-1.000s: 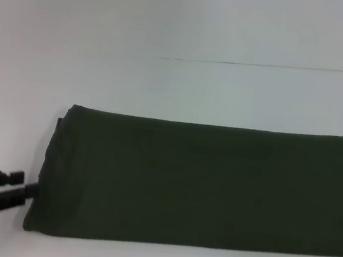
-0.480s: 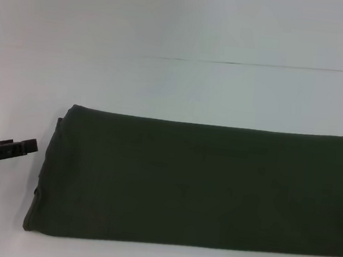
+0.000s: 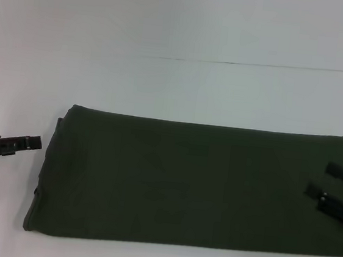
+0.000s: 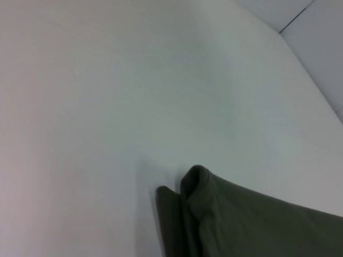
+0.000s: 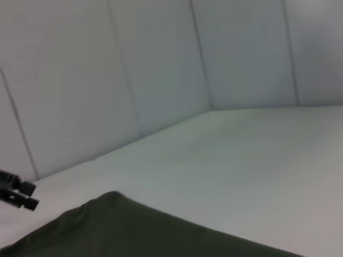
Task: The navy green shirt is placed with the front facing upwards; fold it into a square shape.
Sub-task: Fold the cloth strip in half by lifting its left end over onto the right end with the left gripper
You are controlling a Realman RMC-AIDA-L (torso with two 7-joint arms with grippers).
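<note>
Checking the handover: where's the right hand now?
In the head view, the right hand is at the right edge, above the right end of the folded navy green shirt, fingers open.

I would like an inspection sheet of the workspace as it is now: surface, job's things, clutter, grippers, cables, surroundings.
Surface: white table, with a thin dark seam line across the far part.
Job's things: navy green shirt lies flat, folded into a long band; layered fold edges at its left end; no lettering visible.
Clutter: nothing seen.
Grippers: left gripper off the shirt's left end, over bare table, not touching cloth; right gripper open above the shirt's right end.
Cables: nothing seen.
Surroundings: plain white panelled walls.
</note>
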